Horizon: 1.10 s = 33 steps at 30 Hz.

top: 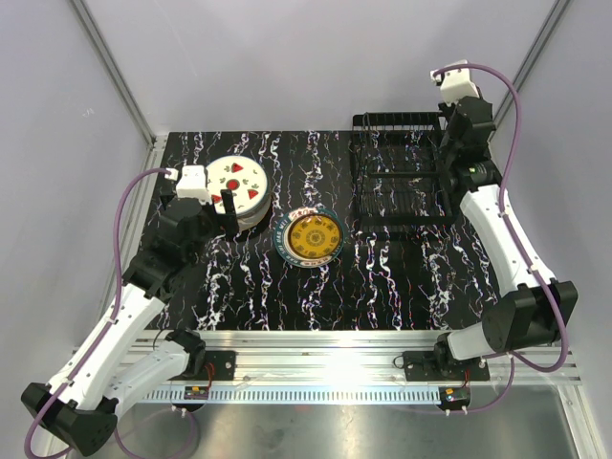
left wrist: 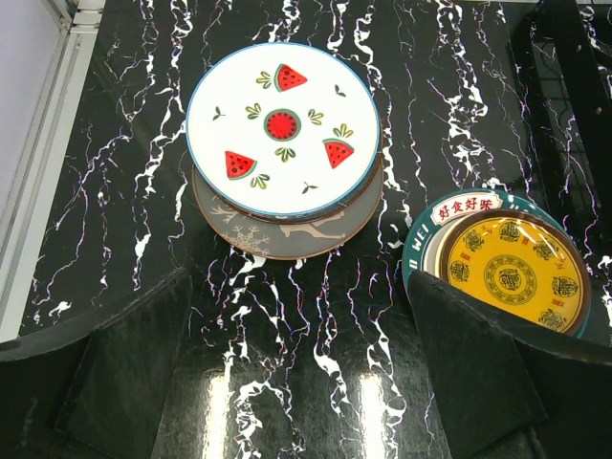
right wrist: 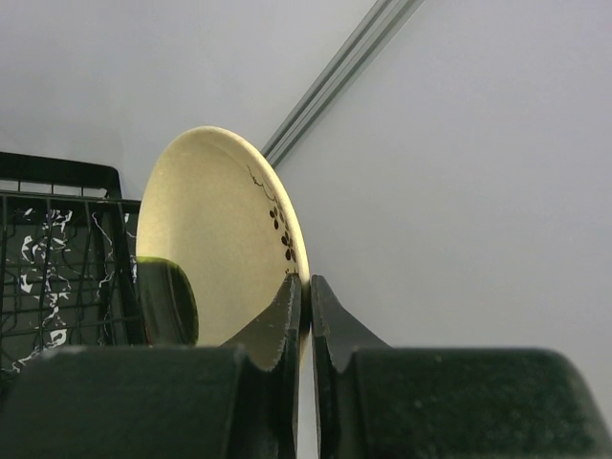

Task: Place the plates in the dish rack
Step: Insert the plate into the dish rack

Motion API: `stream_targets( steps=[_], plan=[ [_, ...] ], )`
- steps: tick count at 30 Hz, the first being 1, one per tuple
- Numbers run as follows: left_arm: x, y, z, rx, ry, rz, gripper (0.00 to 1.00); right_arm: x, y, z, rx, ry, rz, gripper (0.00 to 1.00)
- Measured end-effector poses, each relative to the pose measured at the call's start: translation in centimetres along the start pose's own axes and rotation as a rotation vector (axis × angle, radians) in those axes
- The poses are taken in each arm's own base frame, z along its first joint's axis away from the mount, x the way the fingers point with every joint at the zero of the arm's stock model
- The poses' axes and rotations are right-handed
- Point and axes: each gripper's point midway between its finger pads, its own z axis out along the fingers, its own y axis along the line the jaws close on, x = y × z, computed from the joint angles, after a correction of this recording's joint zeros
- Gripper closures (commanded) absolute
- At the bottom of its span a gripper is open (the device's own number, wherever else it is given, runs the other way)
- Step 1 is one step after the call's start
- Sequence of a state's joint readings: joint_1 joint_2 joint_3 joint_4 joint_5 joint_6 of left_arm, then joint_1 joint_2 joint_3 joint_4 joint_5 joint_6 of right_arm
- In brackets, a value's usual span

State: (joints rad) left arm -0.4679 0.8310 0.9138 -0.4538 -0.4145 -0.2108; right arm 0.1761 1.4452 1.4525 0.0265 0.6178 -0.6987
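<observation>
The right gripper (right wrist: pixel 306 292) is pinched shut on the rim of a cream plate (right wrist: pixel 215 229), holding it on edge above the right end of the dish rack (right wrist: pixel 57 239). The step looks best done by keeping the plate upright, lining its edge up with a gap between prongs, lowering slowly, and releasing only once it is seated. Well left of the rack, the left gripper (left wrist: pixel 298 287) hangs wide open and empty over the bench (left wrist: pixel 115 191), near the watermelon plate (left wrist: pixel 282 124).

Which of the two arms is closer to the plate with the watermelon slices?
Left. The left gripper, open, hovers at the near edge of the watermelon plate; the right gripper is far off at the dish rack, pinching a cream plate.
</observation>
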Motion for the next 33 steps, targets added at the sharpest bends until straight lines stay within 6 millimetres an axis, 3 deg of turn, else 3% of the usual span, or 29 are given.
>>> stream_targets(
  steps=[19,33],
  plan=[
    [0.1,-0.3,0.0,0.013,0.002,0.001,0.01,2.4,2.7,1.0,-0.046,0.024,-0.08,1.0],
    [0.1,-0.5,-0.1,0.021,0.003,0.003,0.01,2.2,2.2,1.2,-0.017,0.018,-0.1,1.0]
  ],
)
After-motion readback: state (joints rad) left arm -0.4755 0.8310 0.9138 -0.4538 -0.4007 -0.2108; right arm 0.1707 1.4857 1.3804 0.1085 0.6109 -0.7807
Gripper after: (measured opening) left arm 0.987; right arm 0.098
